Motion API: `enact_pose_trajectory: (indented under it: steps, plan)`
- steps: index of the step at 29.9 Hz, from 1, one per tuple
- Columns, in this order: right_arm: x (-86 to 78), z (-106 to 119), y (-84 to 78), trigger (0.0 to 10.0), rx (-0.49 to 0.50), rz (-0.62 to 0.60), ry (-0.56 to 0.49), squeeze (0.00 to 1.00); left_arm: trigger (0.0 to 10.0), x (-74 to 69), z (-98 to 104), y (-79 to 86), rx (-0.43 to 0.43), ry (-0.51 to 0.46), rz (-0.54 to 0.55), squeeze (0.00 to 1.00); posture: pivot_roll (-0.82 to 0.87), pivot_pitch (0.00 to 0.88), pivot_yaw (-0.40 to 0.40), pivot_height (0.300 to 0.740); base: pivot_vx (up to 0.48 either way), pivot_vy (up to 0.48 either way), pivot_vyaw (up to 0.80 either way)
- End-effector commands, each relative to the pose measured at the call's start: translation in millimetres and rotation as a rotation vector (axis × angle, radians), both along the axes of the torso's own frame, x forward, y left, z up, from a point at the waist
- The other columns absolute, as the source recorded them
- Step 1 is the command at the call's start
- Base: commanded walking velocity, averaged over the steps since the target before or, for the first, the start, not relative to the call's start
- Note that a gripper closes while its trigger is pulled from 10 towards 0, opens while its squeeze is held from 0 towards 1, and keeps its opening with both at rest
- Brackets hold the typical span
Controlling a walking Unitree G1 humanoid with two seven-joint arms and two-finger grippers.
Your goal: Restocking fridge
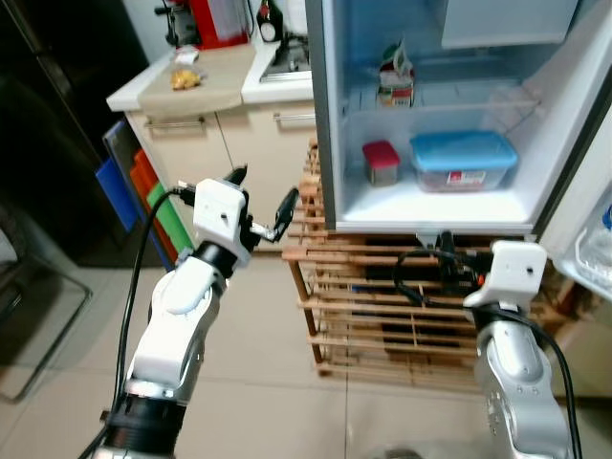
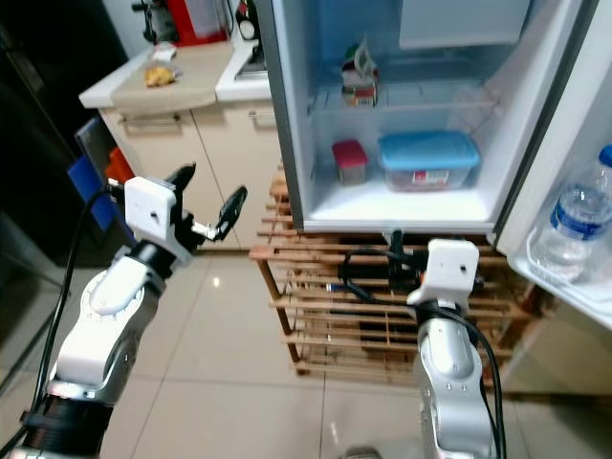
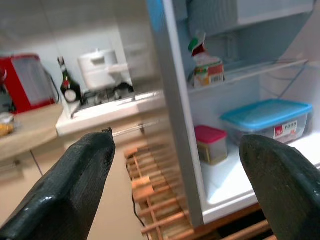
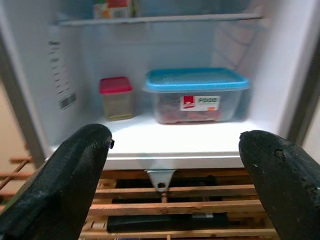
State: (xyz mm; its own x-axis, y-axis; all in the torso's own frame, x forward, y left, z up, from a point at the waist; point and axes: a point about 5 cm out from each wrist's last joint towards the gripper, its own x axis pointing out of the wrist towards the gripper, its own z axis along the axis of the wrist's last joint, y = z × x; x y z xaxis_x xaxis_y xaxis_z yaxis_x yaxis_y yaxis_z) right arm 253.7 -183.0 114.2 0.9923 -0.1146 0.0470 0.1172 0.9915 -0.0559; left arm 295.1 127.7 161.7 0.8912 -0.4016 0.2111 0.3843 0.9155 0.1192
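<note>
Fridge [image 1: 330, 115] stood open on a slatted wooden rack [image 1: 382, 306], its lower shelf carrying a blue-lidded food container [image 1: 463, 161] and, just to its left, a small jar with a red lid [image 1: 381, 162]. On the glass shelf above sat a carton [image 1: 395, 78]. A water bottle [image 2: 577, 215] rested in the door rack on the right.

Left gripper [image 1: 263, 201] was raised in the air to the left of the fridge, in front of the kitchen cabinets, its jaws spread wide and holding nothing; through its wrist camera the two black fingers [image 3: 70, 185] framed the open compartment. Right gripper [image 1: 447, 258] hung low in front of the wooden rack, just beneath the fridge's bottom edge, and the wrist view showed its jaws parted and empty, pointing at the lower shelf.

Behind the left arm a kitchen counter [image 1: 191, 86] bore a red appliance [image 1: 218, 21] and a dark bottle [image 1: 270, 21].
</note>
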Motion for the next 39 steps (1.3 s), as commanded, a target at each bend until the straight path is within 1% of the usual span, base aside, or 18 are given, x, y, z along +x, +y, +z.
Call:
enact_pose_trajectory:
  steps: [1, 4, 6, 12, 19, 26, 28, 30, 32, 35, 39]
  plan:
    - [0.5, -0.1, 1.6, 10.0, 0.012, 0.015, -0.004, 0.00, 10.0, -0.4, -3.0, 4.2, -0.001, 0.011, 0.012, 0.00, -0.24, 0.000, 0.125, 0.740, -0.352, -0.322, 0.00]
    - [-0.6, -0.9, 1.4, 10.0, 0.012, 0.016, -0.002, 0.00, 10.0, 1.0, -3.7, 4.0, -0.002, 0.017, 0.013, 0.00, -0.25, 0.000, 0.126, 0.740, -0.360, -0.319, 0.00]
    - [-0.9, -1.1, 1.1, 10.0, 0.012, 0.016, -0.001, 0.00, 10.0, 0.6, -2.5, 3.0, -0.006, 0.004, 0.002, 0.00, -0.25, 0.000, 0.126, 0.740, -0.384, -0.289, 0.00]
    - [-1.6, -3.1, -1.1, 10.0, 0.011, 0.013, 0.006, 0.00, 10.0, -1.0, 0.1, 2.1, -0.026, -0.012, -0.034, 0.00, -0.25, 0.000, 0.125, 0.740, 0.000, 0.000, 0.00]
    - [-2.0, -4.4, -2.8, 10.0, 0.004, 0.011, 0.014, 0.00, 10.0, 0.5, 0.5, -0.3, -0.024, -0.012, -0.041, 0.00, -0.25, 0.000, 0.122, 0.740, 0.000, 0.000, 0.00]
    - [-3.6, -4.9, -2.9, 10.0, 0.008, 0.022, 0.012, 0.00, 10.0, 0.3, -1.3, -2.1, -0.010, -0.006, -0.052, 0.00, -0.26, 0.000, 0.122, 0.740, 0.000, 0.000, -0.71]
    - [-4.3, -4.9, -1.0, 10.0, 0.007, 0.034, 0.009, 0.00, 10.0, -1.1, -1.5, -2.8, -0.010, -0.013, -0.064, 0.00, -0.26, 0.001, 0.121, 0.740, 0.000, 0.000, 0.00]
    - [-4.5, -4.8, -0.4, 10.0, 0.006, 0.038, 0.008, 0.00, 10.0, -3.8, 0.1, -6.1, 0.007, -0.034, -0.096, 0.00, -0.26, 0.001, 0.121, 0.740, 0.000, -0.304, 0.00]
    - [-4.5, -4.8, -0.4, 10.0, 0.005, 0.038, 0.009, 0.00, 10.0, -4.8, 0.8, -7.3, 0.008, -0.041, -0.106, 0.00, -0.26, 0.001, 0.121, 0.740, 0.000, -0.416, 0.00]
    - [-4.4, -4.2, -0.2, 10.0, 0.004, 0.040, 0.007, 0.00, 10.0, -9.2, 2.4, -12.8, 0.007, -0.052, -0.156, 0.00, -0.26, 0.002, 0.120, 0.740, 0.000, -0.480, 0.00]
    - [-4.8, -3.9, -0.4, 10.0, 0.002, 0.041, 0.006, 0.00, 10.0, -10.4, 2.6, -14.5, 0.002, -0.053, -0.168, 0.00, -0.26, 0.002, 0.118, 0.740, 0.000, -0.480, 0.00]
